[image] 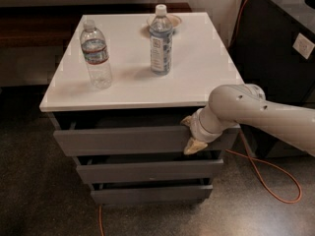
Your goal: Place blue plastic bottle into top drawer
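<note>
The blue plastic bottle [160, 41] stands upright near the middle of the white cabinet top, with its white cap on. The top drawer [123, 140] is pulled out only a little, and a dark gap shows above its flat grey front. My gripper [191, 134] is low at the right end of that drawer front, well below and to the right of the bottle. Its two tan fingertips [195, 146] stand apart, one near the front's top edge and one near its bottom edge. It holds nothing.
A clear bottle with a red-and-blue band [96, 55] stands at the top's left. A shallow dish [174, 20] sits behind the blue bottle. Two narrower drawers [147, 172] lie below. A dark cabinet [280, 48] stands right, and an orange cable [275, 173] lies on the floor.
</note>
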`<state>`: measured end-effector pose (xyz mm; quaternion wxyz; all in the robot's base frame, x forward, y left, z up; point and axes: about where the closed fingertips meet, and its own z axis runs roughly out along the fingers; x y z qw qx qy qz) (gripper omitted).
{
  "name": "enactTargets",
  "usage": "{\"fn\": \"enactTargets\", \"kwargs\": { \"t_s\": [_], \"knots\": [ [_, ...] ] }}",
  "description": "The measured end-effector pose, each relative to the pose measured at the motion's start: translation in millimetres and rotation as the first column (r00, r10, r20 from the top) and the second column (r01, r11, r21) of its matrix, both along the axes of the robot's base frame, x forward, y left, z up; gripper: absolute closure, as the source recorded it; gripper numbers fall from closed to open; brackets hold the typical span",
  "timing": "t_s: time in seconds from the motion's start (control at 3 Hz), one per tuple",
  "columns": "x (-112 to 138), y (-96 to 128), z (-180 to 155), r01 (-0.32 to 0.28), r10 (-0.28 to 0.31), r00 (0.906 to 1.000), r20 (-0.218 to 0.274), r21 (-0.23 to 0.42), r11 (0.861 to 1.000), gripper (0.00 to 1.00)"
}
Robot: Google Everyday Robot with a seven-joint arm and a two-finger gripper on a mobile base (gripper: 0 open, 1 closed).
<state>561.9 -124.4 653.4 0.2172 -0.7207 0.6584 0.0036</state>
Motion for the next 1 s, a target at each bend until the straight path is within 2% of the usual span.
{"fn": "enactTargets", "kwargs": {
  "t_s": [0.33, 0.67, 1.0],
  "knots": [
    [-6.2, -5.1, 4.0, 0.037, -0.036, 0.9978, -0.055, 0.016, 0.999, 0.61],
    [-22.5, -12.2, 6.1, 0.074, -0.067, 0.9888, -0.133, 0.052, 0.996, 0.83],
    [-25.9, -13.5, 7.2, 0.084, -0.075, 0.9867, -0.144, 0.060, 0.995, 1.00]
  ]
}}
